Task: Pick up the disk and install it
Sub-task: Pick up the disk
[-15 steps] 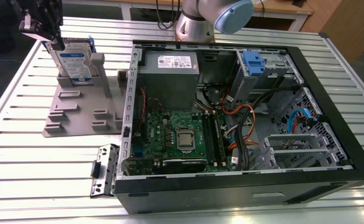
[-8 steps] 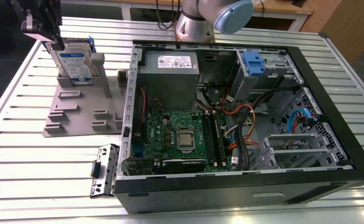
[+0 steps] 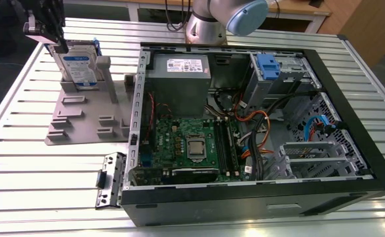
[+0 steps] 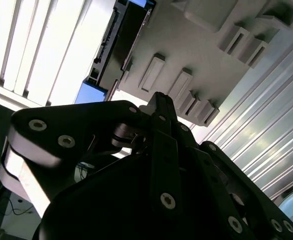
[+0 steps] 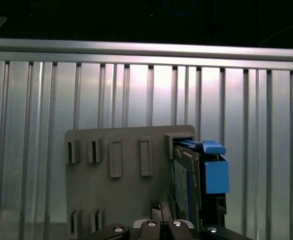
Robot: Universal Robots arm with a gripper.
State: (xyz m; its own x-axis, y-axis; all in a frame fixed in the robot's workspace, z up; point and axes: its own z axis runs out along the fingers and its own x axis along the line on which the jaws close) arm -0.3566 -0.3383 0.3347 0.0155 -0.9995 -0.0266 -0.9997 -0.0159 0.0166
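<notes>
The disk (image 3: 80, 66) stands upright in its grey holder (image 3: 80, 118), top edge offered just below the clenched, empty end effector (image 3: 60, 48)

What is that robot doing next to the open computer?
It is working on getting a disk into the computer. The gripper hangs at the top edge of the disk, which stands upright in a grey holder on the table, beside the open computer. The disk is not in the computer yet. The gripper does not have hold of it.
</notes>
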